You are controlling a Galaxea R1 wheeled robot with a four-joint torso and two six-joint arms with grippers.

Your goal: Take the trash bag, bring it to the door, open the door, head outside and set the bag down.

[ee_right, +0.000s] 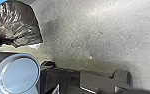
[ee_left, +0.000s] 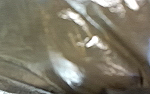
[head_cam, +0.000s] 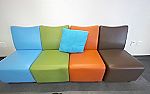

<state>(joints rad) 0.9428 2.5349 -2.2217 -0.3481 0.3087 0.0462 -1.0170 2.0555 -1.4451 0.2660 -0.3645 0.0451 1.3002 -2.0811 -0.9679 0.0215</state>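
Bag close up by left hand, presumably for carrying clear of floor; left hand, right hand, wide or narrow, can't tell; cushion leaning on sofa, backrests propping it up.

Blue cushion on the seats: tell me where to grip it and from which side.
Pinch the cushion by its top edge, coming from the front and above: it leans upright, slightly tilted, against the green backrest and the orange backrest, so that edge seems easiest to reach.

The trash bag is cut off in the left wrist view, its creases blurred (badly so).
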